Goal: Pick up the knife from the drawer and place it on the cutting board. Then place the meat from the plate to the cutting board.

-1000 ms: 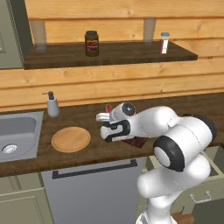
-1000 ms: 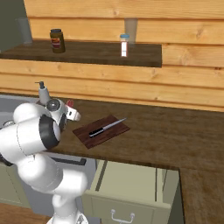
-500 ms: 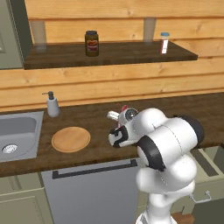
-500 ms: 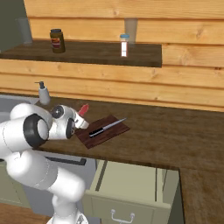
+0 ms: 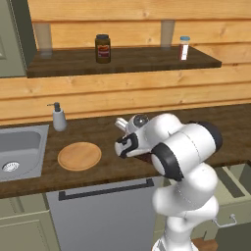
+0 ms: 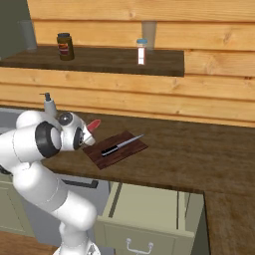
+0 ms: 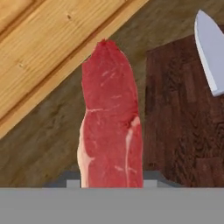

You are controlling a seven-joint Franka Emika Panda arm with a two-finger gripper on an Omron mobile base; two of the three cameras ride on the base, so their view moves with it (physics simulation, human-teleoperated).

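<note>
Tool point(image 5: 128, 145) jaws are clamped on the meat, though from the left base camera the white arm covers it. Well off to one side of the tool lies the plate point(image 5: 79, 156), bare, on the tabletop point(image 5: 29, 181). A soap bottle point(image 5: 59, 117) stands beyond the plate.

From the right base camera, the red tip of the meat point(image 6: 92, 125) juts out past the tool point(image 6: 85, 135), raised above the tabletop. Just beside and below it sits the cutting board point(image 6: 115, 149), with the knife point(image 6: 120, 145) lying across it, blade pointing away from the tool. Below the board the drawer point(image 6: 149, 215) hangs open.

Looking along the tool in the hand camera, the meat point(image 7: 111, 118) stands straight out between the fingers, a flat red-pink slab with a whitish fat edge. The board point(image 7: 183, 113) lies to one side of it, the knife blade point(image 7: 211, 52) at its far corner.

Judging by its look, the meat is light, soft and probably slippery; it seems gripped across its near end, so the free end may sag or slide on release.
</note>
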